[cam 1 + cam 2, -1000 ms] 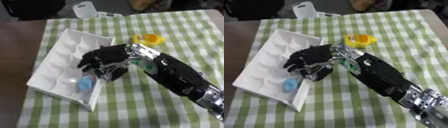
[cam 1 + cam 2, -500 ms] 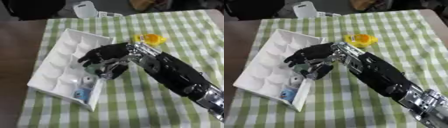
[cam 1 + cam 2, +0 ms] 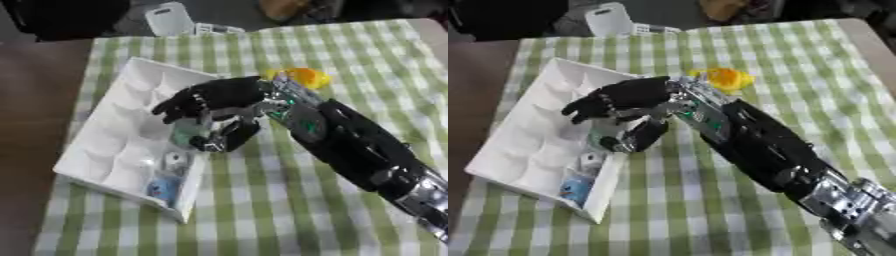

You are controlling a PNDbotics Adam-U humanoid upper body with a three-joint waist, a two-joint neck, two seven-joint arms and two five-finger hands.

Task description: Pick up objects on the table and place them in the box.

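A green-checked table (image 3: 262,210) carries a white box (image 3: 114,125) and a yellow object (image 3: 726,79).

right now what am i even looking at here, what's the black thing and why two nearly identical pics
The black thing is a humanoid robot's right hand, steered by a person. The two pictures come from the two eyes of one camera in its head, looking down, hence the near match. A green checked table holds a white compartment box. The hand is over the box's near edge, fingers curled round a pale greenish item. A blue item and a small whitish one lie inside the box; a yellow object waits on the cloth. The left hand is out of sight.
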